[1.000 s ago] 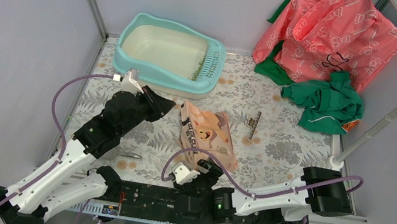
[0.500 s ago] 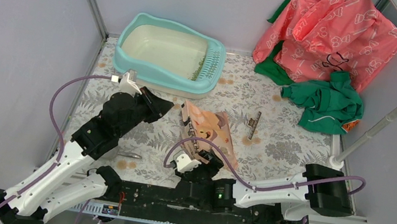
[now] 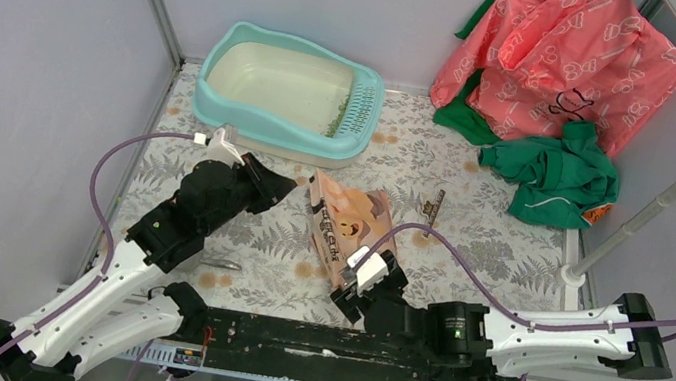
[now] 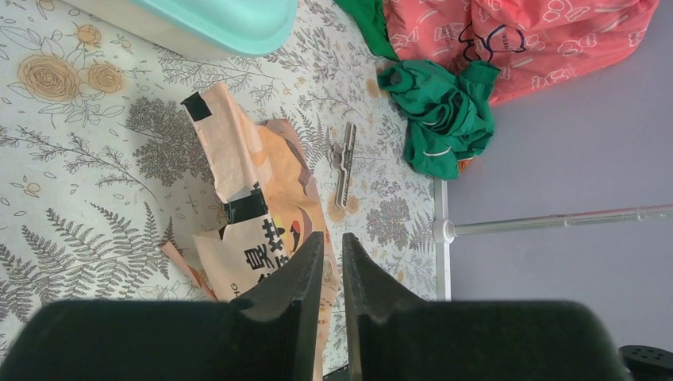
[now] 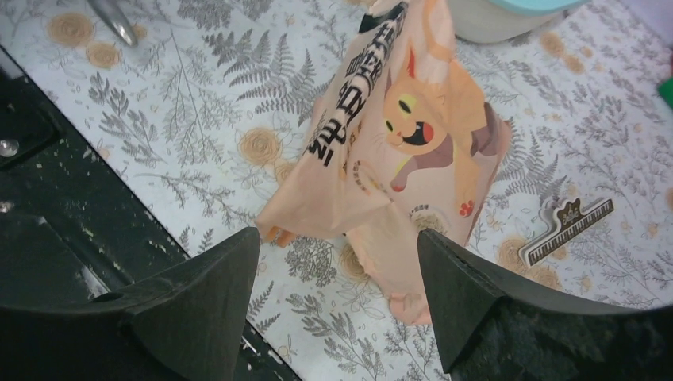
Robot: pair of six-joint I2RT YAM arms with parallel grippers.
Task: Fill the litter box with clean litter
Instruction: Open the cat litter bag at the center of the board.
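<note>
The light-teal litter box point(image 3: 235, 42) stands at the back left, with only a few green granules of clean litter point(image 3: 336, 122) by its grille; its corner shows in the left wrist view point(image 4: 214, 20). A peach-pink printed bag point(image 3: 349, 225) lies crumpled on the mat between the arms, also in the left wrist view point(image 4: 254, 206) and the right wrist view point(image 5: 397, 135). My left gripper point(image 3: 282, 183) point(image 4: 333, 238) is shut and empty, just left of the bag's top. My right gripper point(image 3: 366, 288) point(image 5: 337, 238) is open, its jaws wide apart at the bag's near end, not touching it.
A small clip point(image 3: 430, 212) point(image 5: 565, 230) lies right of the bag. A metal tool point(image 3: 222, 263) lies near the left arm. Pink point(image 3: 567, 53) and green clothes point(image 3: 554, 172) are piled at the back right. A white pole point(image 3: 666, 199) stands at the right. Black rail point(image 5: 48, 238) along the near edge.
My right arm has raised and turned its open gripper, keeping it at the bag's near end. The left arm has barely moved.
</note>
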